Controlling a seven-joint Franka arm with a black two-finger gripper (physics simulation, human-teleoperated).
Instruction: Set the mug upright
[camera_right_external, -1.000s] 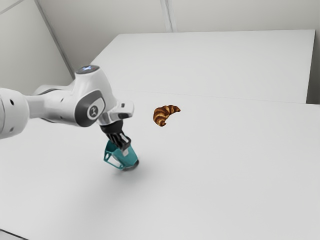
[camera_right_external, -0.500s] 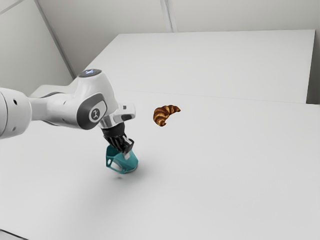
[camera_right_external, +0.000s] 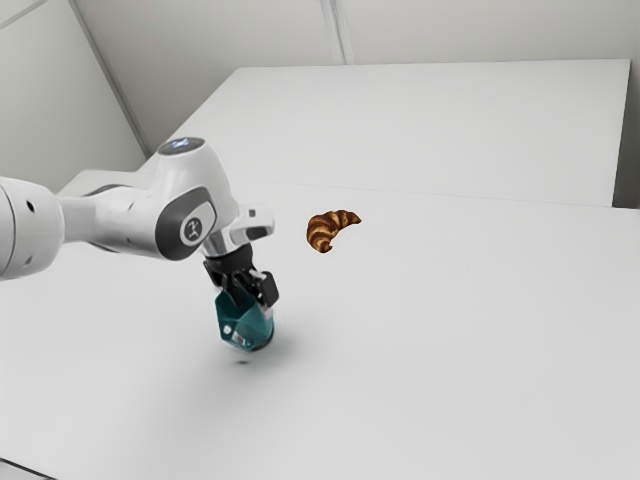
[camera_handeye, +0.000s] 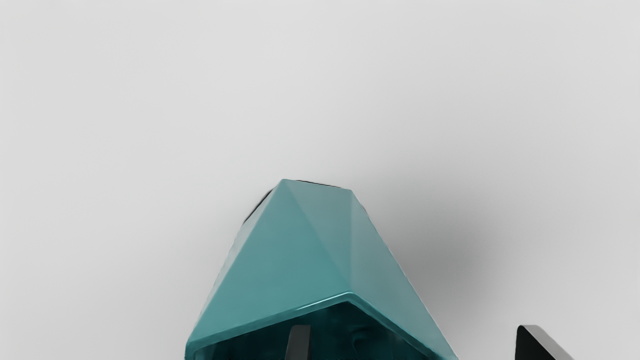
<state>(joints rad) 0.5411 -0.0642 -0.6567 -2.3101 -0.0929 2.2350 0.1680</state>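
The black gripper (camera_right_external: 254, 303) is at the top of the teal faceted mug (camera_right_external: 244, 325) in the exterior view. The mug leans, its dark base toward the exterior view's right and its handle side toward the left. In the wrist view the gripper (camera_handeye: 408, 342) stands open, its fingers wide apart. One finger (camera_handeye: 298, 345) reaches into the mouth of the mug (camera_handeye: 295, 255); the other is outside, with a gap between it and the wall. The lower part of the mouth is cut off there.
A brown croissant (camera_right_external: 322, 231) lies on the white table (camera_right_external: 430, 330), beyond the mug toward the exterior view's upper right. A soft shadow falls on the table beside the mug.
The mug has turned and its tilt has changed, with the handle swinging toward the exterior view's camera. My hand has shifted slightly down and right there, and the fingers look farther apart.
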